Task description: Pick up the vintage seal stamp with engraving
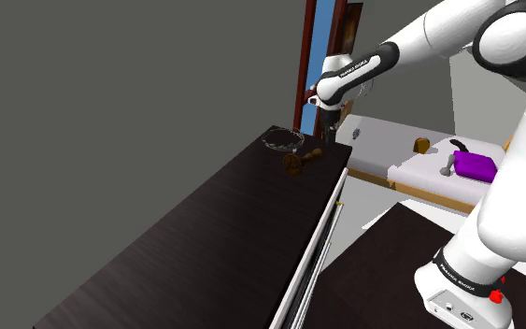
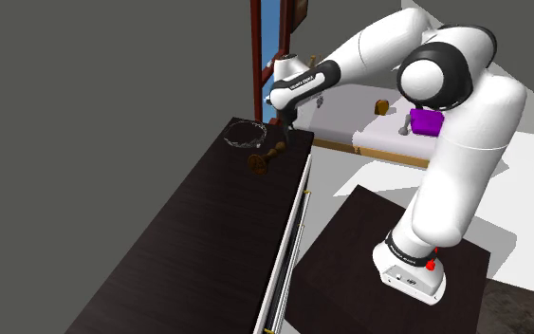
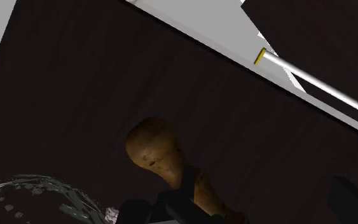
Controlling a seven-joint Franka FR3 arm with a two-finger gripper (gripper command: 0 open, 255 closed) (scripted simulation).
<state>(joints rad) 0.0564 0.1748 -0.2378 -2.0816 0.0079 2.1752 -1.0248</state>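
The seal stamp (image 1: 295,161) is brown with a rounded knob handle and lies on its side on the dark dresser top (image 1: 205,243), near its far end. In the second exterior view the stamp (image 2: 265,158) is just below and left of my gripper (image 2: 287,118). My black gripper (image 1: 330,124) hangs above the dresser's far corner, a little to the stamp's right in the shoulder view. In the wrist view the stamp (image 3: 161,156) lies close under the hand, its knob pointing away. My gripper (image 3: 244,207) is open, the fingers (image 3: 352,198) wide apart and touching nothing.
A sparkling wire ring (image 1: 282,140) lies just beyond the stamp. A silver rail (image 1: 317,252) runs along the dresser's front edge. Behind stand a red door frame (image 1: 305,56) and a bed (image 1: 419,173) with a purple item (image 1: 476,165). My stand (image 1: 419,271) is at lower right.
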